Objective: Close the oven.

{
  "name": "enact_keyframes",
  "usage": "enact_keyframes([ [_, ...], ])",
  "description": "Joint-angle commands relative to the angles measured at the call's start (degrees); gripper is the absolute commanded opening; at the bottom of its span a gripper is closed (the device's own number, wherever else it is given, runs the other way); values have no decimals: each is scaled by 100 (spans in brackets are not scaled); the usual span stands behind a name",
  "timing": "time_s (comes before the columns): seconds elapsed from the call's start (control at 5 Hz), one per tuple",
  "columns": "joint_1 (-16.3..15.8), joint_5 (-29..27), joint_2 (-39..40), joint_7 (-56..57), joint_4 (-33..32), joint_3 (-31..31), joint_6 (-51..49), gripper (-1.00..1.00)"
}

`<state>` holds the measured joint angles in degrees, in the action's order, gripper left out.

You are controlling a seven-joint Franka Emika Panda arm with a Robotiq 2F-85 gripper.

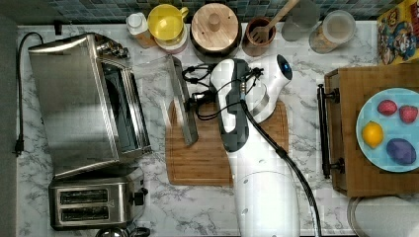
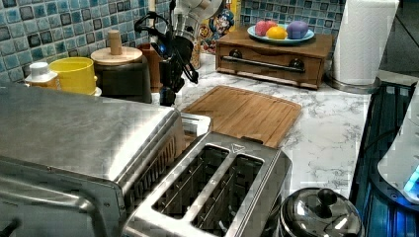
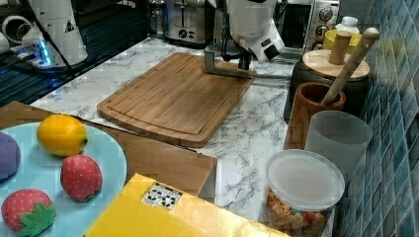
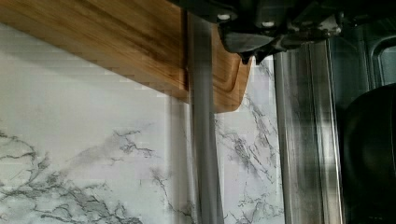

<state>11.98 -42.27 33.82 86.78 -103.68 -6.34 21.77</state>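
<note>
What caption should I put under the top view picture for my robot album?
Robot arm's claw reaches the handle bar of the open oven door, lying flat over the cutting board.

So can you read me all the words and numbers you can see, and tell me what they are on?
No word or number here can be read.
Cereal box: a cartoon figure on the front; its lettering is too blurred to read.
Yellow box in the right view: a black-and-white sticker, print too small to read.
Toaster: a small triangle mark on its top; no letters.
Robot base: a small dark triangular sign, unreadable.
</note>
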Motion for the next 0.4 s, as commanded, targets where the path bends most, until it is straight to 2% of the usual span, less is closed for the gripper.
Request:
enact_keyframes([
  [0.2, -838, -97, -1263, -267, 21, -801, 134, -100],
  [0.4, -1084, 140, -1575, -545, -117, -904, 432, -100],
])
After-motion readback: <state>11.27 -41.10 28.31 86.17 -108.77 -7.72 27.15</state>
